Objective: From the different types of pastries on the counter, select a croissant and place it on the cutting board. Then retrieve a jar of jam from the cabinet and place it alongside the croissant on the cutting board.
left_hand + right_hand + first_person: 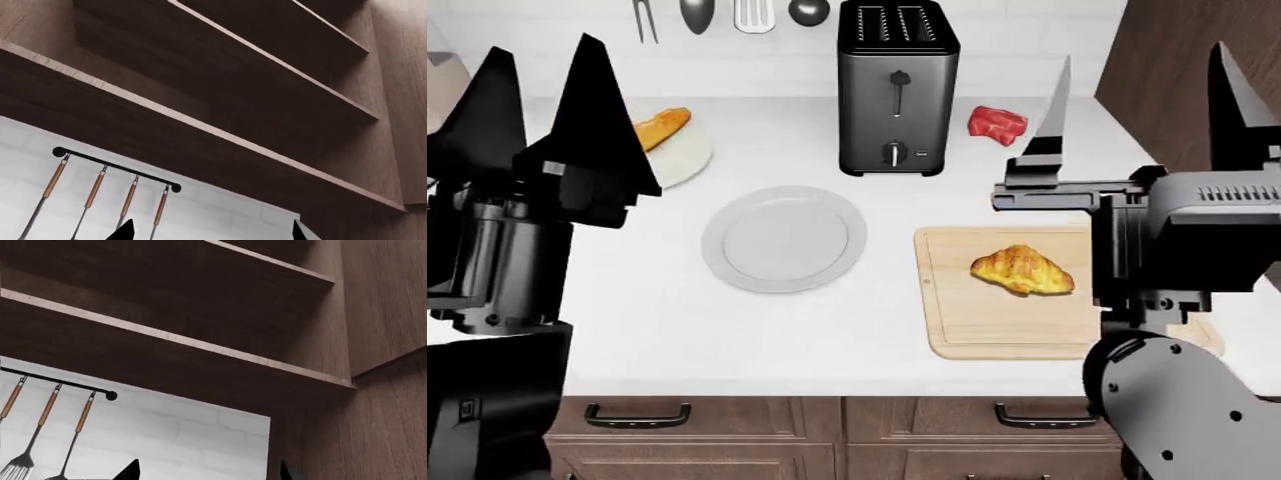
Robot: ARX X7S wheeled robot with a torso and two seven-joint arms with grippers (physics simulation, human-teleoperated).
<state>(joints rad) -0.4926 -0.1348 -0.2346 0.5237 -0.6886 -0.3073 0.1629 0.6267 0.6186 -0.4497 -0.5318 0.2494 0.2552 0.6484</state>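
Croissant (1022,270) on board (961,330); both grippers (541,75) (1141,95) apart, empty, raised. Risk: no jam visible on shelves (200,130); a blind reach may strike them.

The right claw (1137,105) and its arm cover the right edge and near right corner of the cutting board (1001,320), and the left claw (541,100) hides part of the pale plate (687,160) under the long loaf (661,128). In the head view the hanging utensils (721,15) are cut off at the top edge, so only their working ends show. In both wrist views only the fingertips (127,231) (130,471) poke into frame, and the shelves (220,145) (200,347) are seen from beneath, so nothing on them can be told.
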